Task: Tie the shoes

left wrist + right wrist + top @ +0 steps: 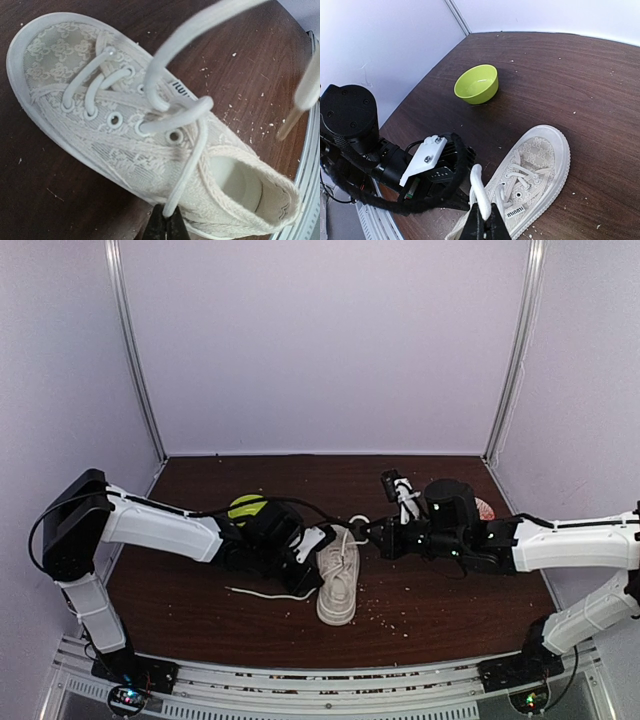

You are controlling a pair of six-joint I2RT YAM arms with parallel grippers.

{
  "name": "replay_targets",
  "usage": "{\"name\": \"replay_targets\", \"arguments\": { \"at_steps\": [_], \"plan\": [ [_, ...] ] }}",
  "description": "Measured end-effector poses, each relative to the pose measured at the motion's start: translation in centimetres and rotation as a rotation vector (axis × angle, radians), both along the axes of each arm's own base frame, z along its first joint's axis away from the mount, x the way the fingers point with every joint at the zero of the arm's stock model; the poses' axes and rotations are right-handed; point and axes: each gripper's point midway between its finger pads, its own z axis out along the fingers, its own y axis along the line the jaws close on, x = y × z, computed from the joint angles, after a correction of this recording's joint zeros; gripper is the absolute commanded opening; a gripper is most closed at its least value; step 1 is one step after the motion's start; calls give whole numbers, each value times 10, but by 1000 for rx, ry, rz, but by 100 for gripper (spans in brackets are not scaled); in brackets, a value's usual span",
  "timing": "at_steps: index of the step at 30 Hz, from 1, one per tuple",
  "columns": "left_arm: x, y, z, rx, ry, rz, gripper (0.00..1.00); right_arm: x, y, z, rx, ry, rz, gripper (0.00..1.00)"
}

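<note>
Pinched white lace [476, 185] fills my right claw [482, 222]; my left claw [165, 225] nips the other strand [187, 170]. Between them lies the off-white lace-patterned sneaker [338, 590], its long axis running away from me, the left claw clearly nearer.

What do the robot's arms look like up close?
The left arm and right arm have white shells between black joints, with black cables alongside. The left gripper and right gripper are black; a white angular plate sits on the left wrist.
</note>
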Motion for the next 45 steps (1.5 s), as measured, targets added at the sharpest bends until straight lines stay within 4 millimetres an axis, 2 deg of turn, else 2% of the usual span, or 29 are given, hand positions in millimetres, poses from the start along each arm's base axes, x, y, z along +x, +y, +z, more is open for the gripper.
{"name": "replay_targets", "arguments": {
  "at_steps": [4, 8, 11, 15, 17, 20, 23, 26, 30, 37, 39, 41, 45],
  "plan": [
    [7, 9, 0, 26, -34, 73, 0, 2, -22, 8, -4, -5, -83, 0],
    [12, 27, -2, 53, -47, 150, 0, 1, -60, 12, -17, -8, -206, 0],
    [12, 30, -1, 46, -40, 179, 0, 0, -89, 5, -37, 5, -292, 0],
    [10, 34, -6, 46, -16, 206, 0, -5, -126, -28, -84, 62, -394, 0],
    [10, 36, -8, 49, -9, 225, 0, -10, -141, -54, -117, 107, -436, 0],
    [12, 36, -8, 42, -4, 248, 0, -19, -157, -87, -158, 173, -475, 0],
    [13, 36, -8, 30, 2, 267, 0, -25, -165, -100, -167, 207, -504, 0],
    [13, 36, -7, 22, 6, 276, 0, -25, -169, -96, -140, 203, -522, 0],
    [16, 30, 1, 4, 2, 275, 0, -24, -168, -80, -107, 161, -509, 0],
    [30, -3, 49, -130, -31, 244, 0, -15, -156, -44, -91, 88, -459, 0],
    [29, -11, 59, -171, -28, 222, 0, -9, -148, -38, -99, 84, -443, 0],
    [27, -13, 60, -183, -20, 210, 0, 1, -134, -36, -120, 91, -423, 0],
    [25, -16, 61, -201, -5, 202, 0, 31, -88, -25, -122, 113, -356, 0]
  ]
}}
